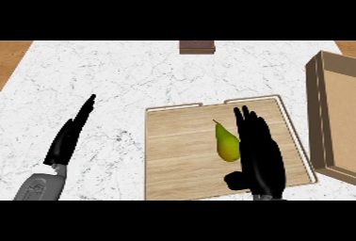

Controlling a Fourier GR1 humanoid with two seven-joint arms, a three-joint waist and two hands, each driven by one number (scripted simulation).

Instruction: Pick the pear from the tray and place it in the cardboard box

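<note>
— Head view looks steeply down on the white marbled counter (139,75). Where's the fruit?

— The yellow-green pear (226,143) lies on the pale wooden tray (181,155), right of the tray's middle, stem toward the far edge.

— And the right hand (261,155)?

— Over the tray's right half, just beside the pear on its right. Its black fingers (246,122) are straight and together, pointing at the tray's far edge, with the thumb out near the near edge. I can't tell whether it touches the pear.

— The other one?

— The left hand (69,136) rests near the counter's left edge, fingers straight and together, well apart from the tray.

— The box?

— The brown cardboard box (334,117) sits open at the counter's right edge, just beside the tray. A small dark brown block (197,47) stands at the far edge.
</note>
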